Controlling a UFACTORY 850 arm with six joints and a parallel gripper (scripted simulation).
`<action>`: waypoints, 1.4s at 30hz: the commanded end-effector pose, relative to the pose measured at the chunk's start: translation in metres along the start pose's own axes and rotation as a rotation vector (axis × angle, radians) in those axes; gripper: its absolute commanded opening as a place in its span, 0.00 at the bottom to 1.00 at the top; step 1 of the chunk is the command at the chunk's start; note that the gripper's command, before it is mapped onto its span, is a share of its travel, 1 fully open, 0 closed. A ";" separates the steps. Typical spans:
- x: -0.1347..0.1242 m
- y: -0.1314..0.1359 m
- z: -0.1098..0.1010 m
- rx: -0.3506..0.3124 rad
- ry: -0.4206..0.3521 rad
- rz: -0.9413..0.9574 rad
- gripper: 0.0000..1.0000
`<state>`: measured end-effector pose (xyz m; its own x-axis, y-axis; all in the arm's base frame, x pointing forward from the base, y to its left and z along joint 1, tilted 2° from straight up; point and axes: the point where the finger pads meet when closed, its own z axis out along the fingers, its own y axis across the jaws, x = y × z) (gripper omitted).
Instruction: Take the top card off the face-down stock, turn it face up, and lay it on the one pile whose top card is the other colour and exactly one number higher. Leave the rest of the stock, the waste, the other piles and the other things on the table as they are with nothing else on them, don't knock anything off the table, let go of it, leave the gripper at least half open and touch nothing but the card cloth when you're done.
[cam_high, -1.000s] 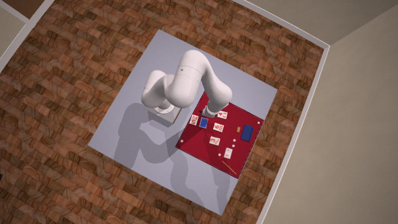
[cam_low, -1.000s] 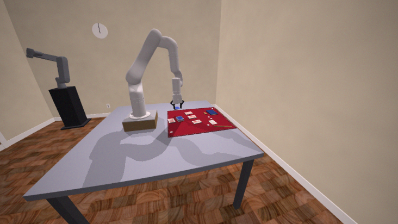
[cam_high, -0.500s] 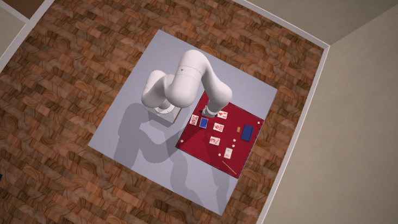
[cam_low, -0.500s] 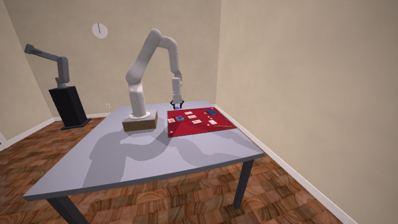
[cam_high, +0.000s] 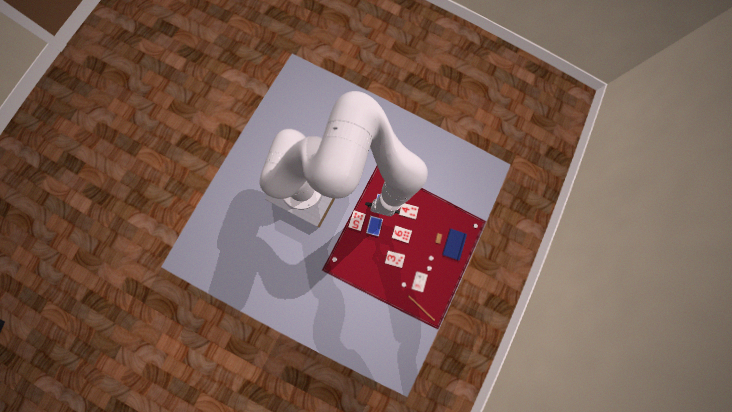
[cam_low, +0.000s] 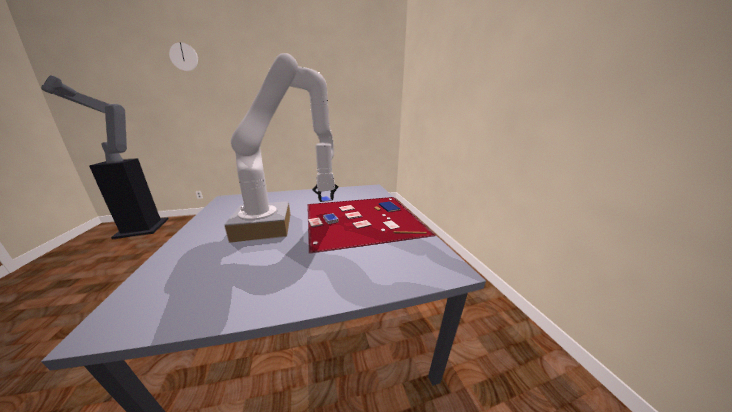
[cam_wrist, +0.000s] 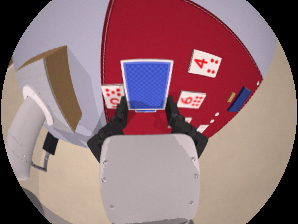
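The claw (cam_high: 382, 207) (cam_low: 325, 197) (cam_wrist: 146, 101) is pinching a blue-backed card (cam_high: 379, 196) (cam_low: 325, 198) (cam_wrist: 147, 85) by its opposite edges, above the bench (cam_high: 245, 245) (cam_low: 276, 286). Its blue back faces the wrist view (the number underneath is out of sight).

The face-down stock (cam_high: 374, 226) (cam_low: 330, 218) (cam_wrist: 145, 110) lies on the red card cloth (cam_high: 368, 266) (cam_low: 332, 240) (cam_wrist: 150, 37), lower than the claw and near it. A red five (cam_high: 357, 220) (cam_low: 315, 222) (cam_wrist: 113, 96) lies beside the stock, on the side toward the arm's base.

On the side of the claw away from the base, a red four (cam_high: 409, 210) (cam_low: 346, 207) (cam_wrist: 205, 63) is nearest in the top view, then a red six (cam_high: 402, 234) (cam_low: 353, 214) (cam_wrist: 192, 99), with a red three (cam_high: 394, 258) (cam_low: 361, 224) farther off. Well apart from the claw are a dark blue box (cam_high: 454, 244) (cam_low: 389, 206) (cam_wrist: 239, 100), a small tan block (cam_high: 438, 238) (cam_low: 377, 208) (cam_wrist: 231, 97), a pale card (cam_high: 419, 281) (cam_low: 391, 224) and a thin stick (cam_high: 421, 308) (cam_low: 409, 232).

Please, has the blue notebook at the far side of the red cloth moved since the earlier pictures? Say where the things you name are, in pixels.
No. In the top view, the blue notebook (cam_high: 454, 244) (cam_low: 389, 206) (cam_wrist: 239, 99) lies in the same place against the red cloth's edge.
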<state>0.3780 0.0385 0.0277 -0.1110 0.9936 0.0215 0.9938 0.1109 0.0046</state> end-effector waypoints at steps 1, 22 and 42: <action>0.000 0.001 -0.002 0.002 -0.004 0.000 0.61; 0.001 -0.002 -0.002 0.015 -0.028 0.000 0.61; 0.000 0.000 -0.002 0.006 -0.073 0.000 0.61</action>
<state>0.3758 0.0368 0.0279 -0.1083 0.9941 -0.0075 0.9941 0.1083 -0.0056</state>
